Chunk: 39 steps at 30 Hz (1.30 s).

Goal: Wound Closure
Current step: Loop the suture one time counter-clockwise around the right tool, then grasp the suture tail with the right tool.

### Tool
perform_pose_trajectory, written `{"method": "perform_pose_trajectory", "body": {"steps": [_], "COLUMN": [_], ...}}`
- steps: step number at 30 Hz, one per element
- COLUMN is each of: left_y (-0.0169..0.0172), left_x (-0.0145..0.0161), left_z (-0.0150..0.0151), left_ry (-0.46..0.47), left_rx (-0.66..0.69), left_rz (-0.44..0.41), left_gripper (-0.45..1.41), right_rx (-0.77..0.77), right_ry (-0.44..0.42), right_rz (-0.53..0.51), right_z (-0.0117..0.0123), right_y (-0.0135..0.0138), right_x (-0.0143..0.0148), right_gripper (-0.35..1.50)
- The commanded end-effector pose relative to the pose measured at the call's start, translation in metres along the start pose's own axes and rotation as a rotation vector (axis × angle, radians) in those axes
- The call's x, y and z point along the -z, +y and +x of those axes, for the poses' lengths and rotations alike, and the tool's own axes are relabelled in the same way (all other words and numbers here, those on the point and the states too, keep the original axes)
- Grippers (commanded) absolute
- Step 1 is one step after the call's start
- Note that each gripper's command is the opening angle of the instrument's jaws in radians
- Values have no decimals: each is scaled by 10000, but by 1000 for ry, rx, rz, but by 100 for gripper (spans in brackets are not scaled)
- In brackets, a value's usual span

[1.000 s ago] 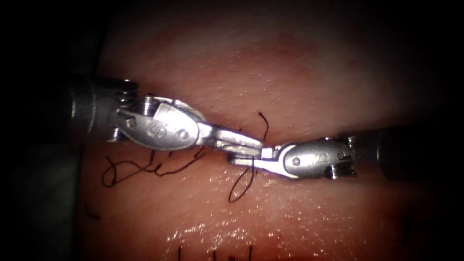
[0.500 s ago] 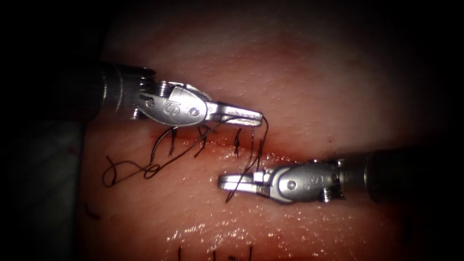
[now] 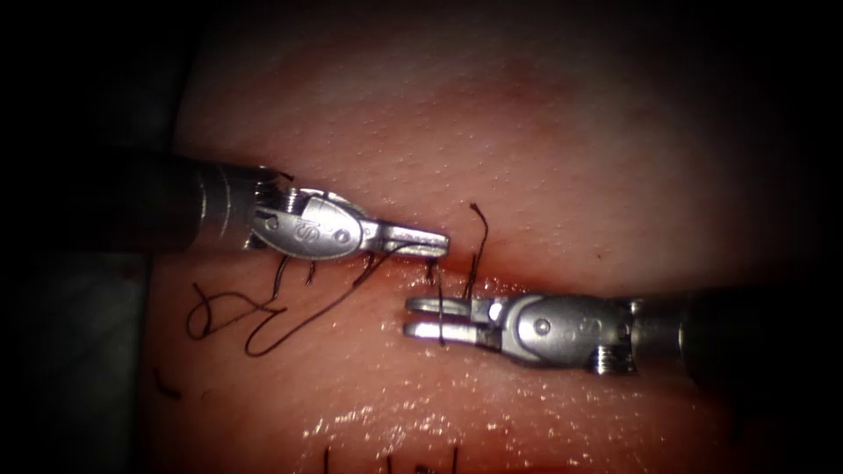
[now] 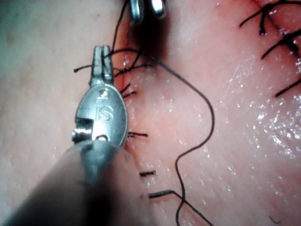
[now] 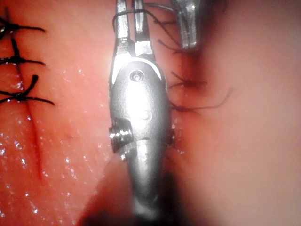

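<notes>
Two slim steel tools (image 3: 436,239) (image 3: 423,317), dark wiry thread (image 3: 299,320) over glistening tissue (image 3: 544,158)

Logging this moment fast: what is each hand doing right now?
Left hand: shut on the thread.
Right hand: open, holding nothing; thread crosses between its jaws.

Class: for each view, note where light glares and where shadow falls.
Endoscope view: bright middle, dark edges hiding both shafts, glare on the wet tissue; left tool shut on thread. Right wrist view: strong glare on the right tool, jaws open with thread across them. Left wrist view: sparkles on tissue, shaft in shadow.
</notes>
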State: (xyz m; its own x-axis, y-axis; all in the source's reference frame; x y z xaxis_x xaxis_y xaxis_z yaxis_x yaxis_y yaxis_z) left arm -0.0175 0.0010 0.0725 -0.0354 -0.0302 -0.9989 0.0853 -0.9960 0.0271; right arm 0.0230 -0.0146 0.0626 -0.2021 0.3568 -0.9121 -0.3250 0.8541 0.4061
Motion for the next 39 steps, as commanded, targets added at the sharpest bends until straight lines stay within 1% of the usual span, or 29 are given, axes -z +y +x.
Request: {"method": "perform_pose_trajectory", "body": {"steps": [1,2,3,4,6,7,9,10,13,15,16,17,18,20,22,23,24,26,27,28,29,30,32,33,35,38,39], "left_y": [0,2,3,7,13,15,17,22,32,35,38,39,40,43,48,48,52,56,57,59,59,59,57,57,57,54,52], "left_x": [-6,-5,-5,-5,-4,-2,-1,1,3,3,3,3,2,-1,-7,-7,-13,-18,-20,-25,-27,-31,-35,-37,-41,-45,-46], "left_z": [-6,-7,-8,-8,-7,-7,-7,-7,-7,-8,-8,-8,-8,-9,-10,-10,-12,-13,-13,-14,-14,-13,-11,-9,-7,-6,-7], "left_ry": [4,6,8,8,13,17,19,22,9,5,4,2,0,-5,-16,-16,-24,-25,-25,-28,-30,-26,-24,-24,-21,-24,-22], "left_rx": [2,1,-1,-4,-7,-9,-10,-13,-19,-21,-22,-22,-23,-26,-31,-31,-36,-40,-42,-44,-45,-45,-38,-43,-49,-47,-46], "left_rz": [6,11,16,20,31,37,41,57,69,76,86,87,91,97,104,104,109,110,111,114,116,115,117,117,117,118,118], "left_gripper": [-45,-45,-45,-45,-45,-45,-45,-45,-45,-45,-45,-45,-45,-45,-45,-45,-45,-45,-45,-45,-45,-45,-45,-45,-45,-45,-45], "right_rx": [-21,-47,-64,-119,-179,-197,-224,-274,-298,-324,-350,-354,-349,-428,-528,-528,-567,-605,-595,-605,-604,-622,-623,-638,-638,-647,-649], "right_ry": [3,7,10,25,49,54,71,102,110,128,149,148,134,107,92,92,89,95,87,53,39,-3,-40,-44,-99,-105,-106], "right_rz": [0,-1,-4,-22,-55,-86,-94,-141,-207,-248,-281,-298,-323,-386,-449,-449,-493,-527,-549,-590,-596,-620,-646,-657,-688,-716,-730], "right_z": [-12,-13,-14,-15,-16,-17,-16,-15,-13,-12,-12,-13,-15,-18,-24,-24,-27,-29,-31,-33,-34,-38,-43,-45,-52,-58,-60], "right_y": [-6,-6,-6,-3,-1,2,3,8,12,14,16,16,15,14,15,15,18,19,18,17,16,15,13,14,16,23,29], "right_x": [-6,-7,-7,-7,-5,-1,0,7,16,23,31,34,37,44,51,51,54,57,58,61,62,64,66,67,69,69,69], "right_gripper": [74,76,83,101,110,110,110,108,108,103,93,91,89,81,61,61,68,71,68,63,63,63,61,59,56,53,53]}}
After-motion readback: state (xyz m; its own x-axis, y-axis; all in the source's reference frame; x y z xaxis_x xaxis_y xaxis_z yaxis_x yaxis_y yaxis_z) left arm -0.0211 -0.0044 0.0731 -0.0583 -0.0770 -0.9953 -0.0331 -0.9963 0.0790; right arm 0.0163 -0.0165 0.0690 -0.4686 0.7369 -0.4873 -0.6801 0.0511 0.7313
